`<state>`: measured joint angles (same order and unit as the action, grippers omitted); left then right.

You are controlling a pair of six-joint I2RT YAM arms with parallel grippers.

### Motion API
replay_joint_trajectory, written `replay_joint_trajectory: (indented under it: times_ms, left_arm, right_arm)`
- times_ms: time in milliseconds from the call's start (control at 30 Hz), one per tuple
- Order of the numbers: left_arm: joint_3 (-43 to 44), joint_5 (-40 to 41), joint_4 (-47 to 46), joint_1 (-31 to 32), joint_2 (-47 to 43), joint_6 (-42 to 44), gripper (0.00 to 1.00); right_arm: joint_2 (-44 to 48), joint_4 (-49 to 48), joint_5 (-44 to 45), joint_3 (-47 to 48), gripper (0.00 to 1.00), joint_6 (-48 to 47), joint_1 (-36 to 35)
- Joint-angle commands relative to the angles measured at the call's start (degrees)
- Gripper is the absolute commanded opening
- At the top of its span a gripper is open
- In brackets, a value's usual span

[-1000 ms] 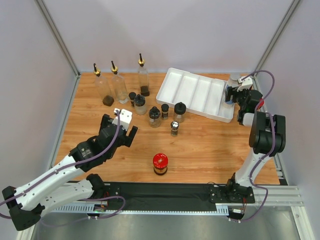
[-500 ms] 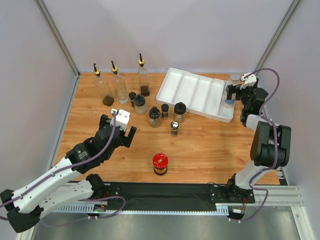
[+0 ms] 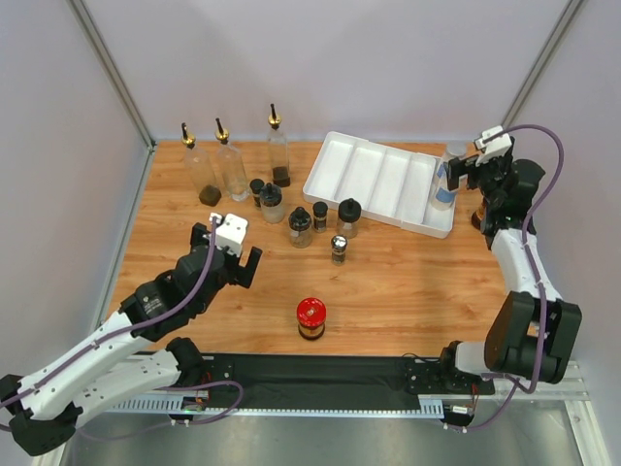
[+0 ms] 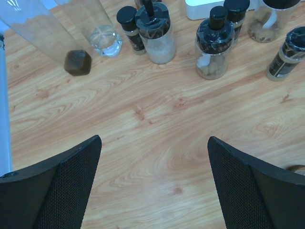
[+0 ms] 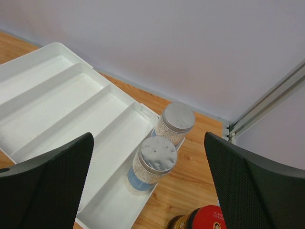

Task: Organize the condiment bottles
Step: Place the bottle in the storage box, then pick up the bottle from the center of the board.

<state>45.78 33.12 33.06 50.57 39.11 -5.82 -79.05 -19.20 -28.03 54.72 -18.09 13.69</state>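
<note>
Left tool: we are hovering it above the bare wooden desk, near the front left of the jar cluster, with its black fingers spread wide and gripping nothing.
Right tool: we are holding it over the right end of the white divided plastic tray, fingers spread apart and nothing between them.
Shakers: a silver-lidded clear shaker with a blue base band is standing upright in the tray's end compartment. A second silver-lidded shaker is standing just behind it at the far corner, and we cannot tell whether it is inside the tray.
Tall bottles: three tall clear glass pourer-spout bottles are standing along the back left of the desk.
Small jars: small black-capped glass jars are clustering mid-desk, left of the tray.
Red lids: a red-lidded dark jar is standing alone near the front. A second red-lidded jar is sitting on the desk just right of the tray.
</note>
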Motion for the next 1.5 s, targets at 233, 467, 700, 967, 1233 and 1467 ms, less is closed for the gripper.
replay_joint_trajectory:
  times_ms: [233, 467, 700, 967, 1233, 1467]
  left_arm:
    - [0.5, -2.2, -2.4, -0.2, -1.8, 0.6, 1.0]
    - [1.9, -2.2, -2.2, -0.6, -2.5, 1.0, 1.0]
    - [2.5, -12.9, -2.6, -10.4, -3.3, -2.2, 1.0]
    - [2.1, -24.7, -1.9, -25.9, -2.0, -7.2, 1.0]
    - [1.1, -26.3, -1.1, -31.5, 0.3, -7.1, 1.0]
    - [0.8, -27.9, -1.5, -31.8, 0.6, -4.5, 1.0]
  right_arm:
    - [12.8, 27.7, -11.6, 6.5, 1.0, -5.8, -1.3]
    - [17.3, 40.6, -15.6, 6.3, 1.0, -9.5, -5.6]
    - [19.4, 51.4, -20.3, 5.2, 1.0, -17.7, -13.1]
    - [17.4, 55.7, -13.8, 2.6, 1.0, -24.7, -27.1]
    - [9.4, 52.7, -12.8, 2.4, 1.0, -26.8, -34.3]
    - [4.1, 49.1, -13.1, 3.3, 1.0, -27.1, -37.4]
